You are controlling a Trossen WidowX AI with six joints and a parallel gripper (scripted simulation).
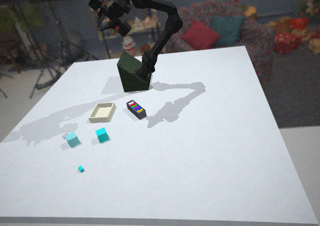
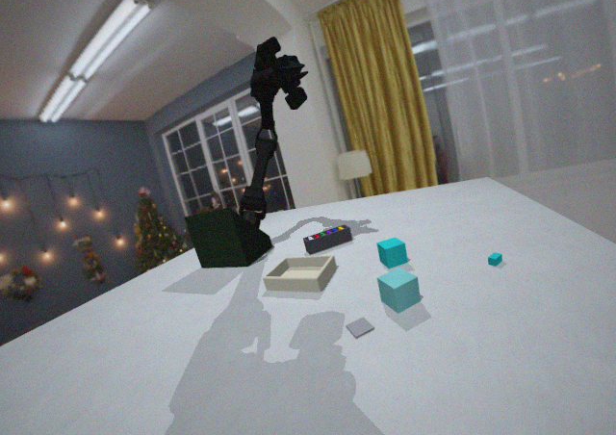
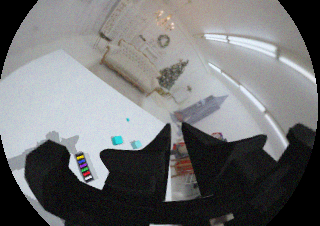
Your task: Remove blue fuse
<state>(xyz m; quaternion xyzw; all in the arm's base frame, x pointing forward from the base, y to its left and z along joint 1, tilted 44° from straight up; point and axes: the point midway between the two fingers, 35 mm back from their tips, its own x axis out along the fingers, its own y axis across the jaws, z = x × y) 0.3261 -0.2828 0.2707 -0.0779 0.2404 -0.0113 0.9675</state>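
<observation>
The blue fuse (image 1: 138, 108) (image 2: 334, 230) (image 3: 82, 161) sits in the dark fuse block (image 1: 140, 115) (image 2: 328, 243), between the purple and yellow fuses. Green, red and white fuses fill the rest of the row. The beige tray (image 1: 98, 120) (image 2: 294, 284) stands beside the block and looks empty; it is not visible in the wrist view. My gripper (image 1: 99, 28) (image 2: 304, 69) (image 3: 175, 126) is high above the table, tilted sideways and away from the block and the tray. Its fingers are nearly together, with a narrow gap and nothing between them.
A dark green wedge (image 1: 133, 73) (image 2: 218, 239) stands by the arm's base. A pale teal cube (image 1: 72, 139) (image 2: 399, 290), a teal cube (image 1: 102, 135) (image 2: 392, 252) and a tiny teal block (image 1: 81, 169) (image 2: 494, 259) lie beyond the tray. A flat grey tile (image 2: 360, 326) lies near the pale cube.
</observation>
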